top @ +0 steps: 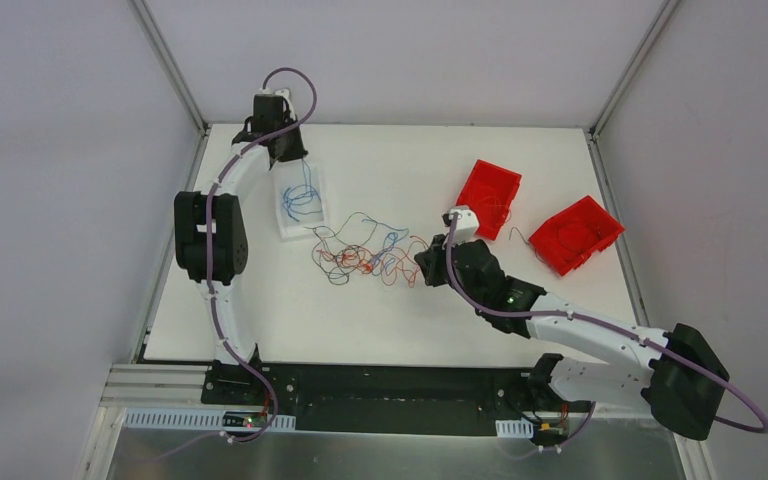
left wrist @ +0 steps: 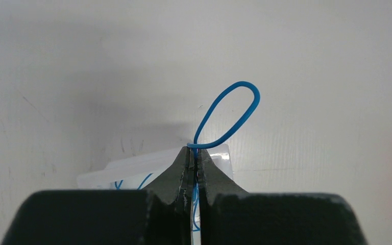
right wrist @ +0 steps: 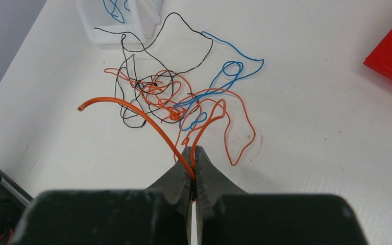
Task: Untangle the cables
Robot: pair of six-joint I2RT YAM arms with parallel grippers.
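Left claw pinching looped blue wire, right claw pinching thin orange wire

Up high, the top external camera sat behind both arm bases and looked steeply down, taking in the whole table. The left wrist camera rode just behind the left gripper, very close, facing past a blue cable to the tabletop. The right wrist camera peered forward and down over the right gripper and its orange cable. It shared the cable tangle and white bin with the overhead view.
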